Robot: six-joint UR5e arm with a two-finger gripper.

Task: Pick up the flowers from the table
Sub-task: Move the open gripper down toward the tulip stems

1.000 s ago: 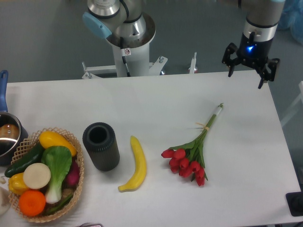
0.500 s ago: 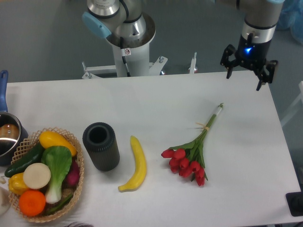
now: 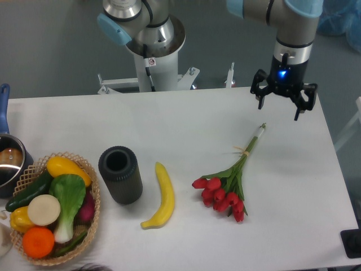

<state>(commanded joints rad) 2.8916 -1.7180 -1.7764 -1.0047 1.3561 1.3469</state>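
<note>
The flowers (image 3: 230, 180) lie on the white table (image 3: 186, 118), right of centre: red tulip buds at the lower end, thin green stems running up and right to the table's back part. My gripper (image 3: 279, 105) hangs above the table's back right area, just beyond the stem tips. Its fingers are spread wide and hold nothing. It is apart from the flowers.
A yellow banana (image 3: 161, 197) lies left of the flowers, and a dark cylinder cup (image 3: 120, 174) stands beside it. A wicker basket (image 3: 90, 223) of vegetables sits at the front left, a pot (image 3: 10, 164) at the left edge. The arm's base (image 3: 151, 51) is behind the table.
The gripper has moved left and slightly forward, closer to the stem end of the flowers. It stays open. The flowers have not moved.
</note>
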